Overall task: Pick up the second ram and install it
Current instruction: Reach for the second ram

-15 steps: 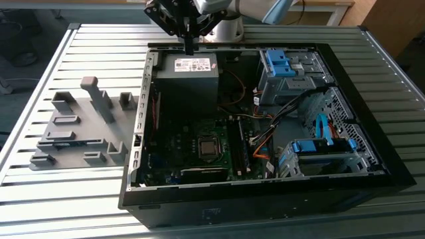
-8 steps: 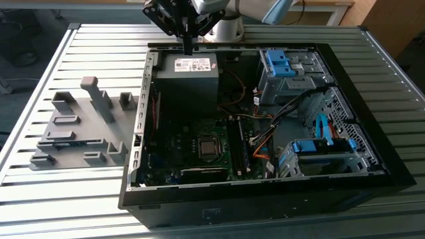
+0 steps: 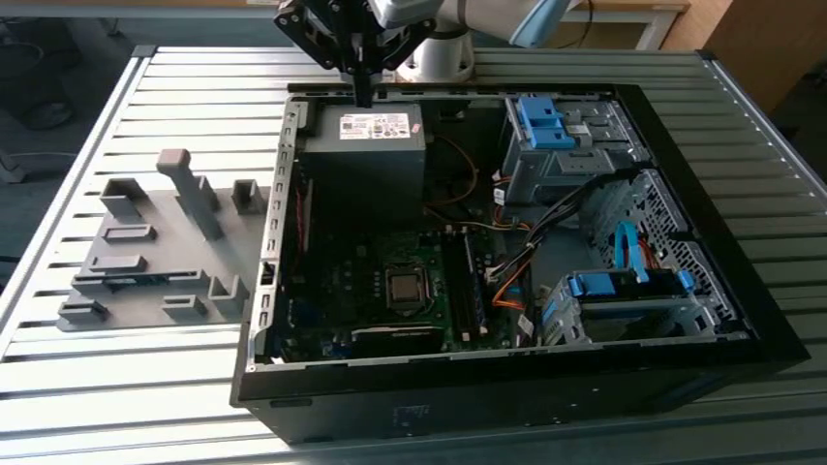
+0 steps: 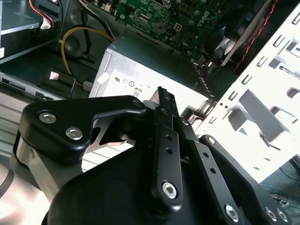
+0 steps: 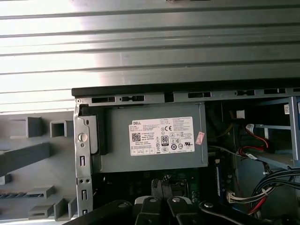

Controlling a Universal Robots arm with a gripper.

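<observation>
Second ram in grey fixture, pincer over power supply, well apart

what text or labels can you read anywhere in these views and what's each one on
White label on the power supply: rows of fine print and marks, too small to quote reliably.
Small pink sticker at that label's edge: blurred, unreadable.
Small badge on the computer case front panel: too blurred to read.

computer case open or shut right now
Open. The computer case has no side panel, and the exterior view shows its motherboard and power supply exposed.
</observation>
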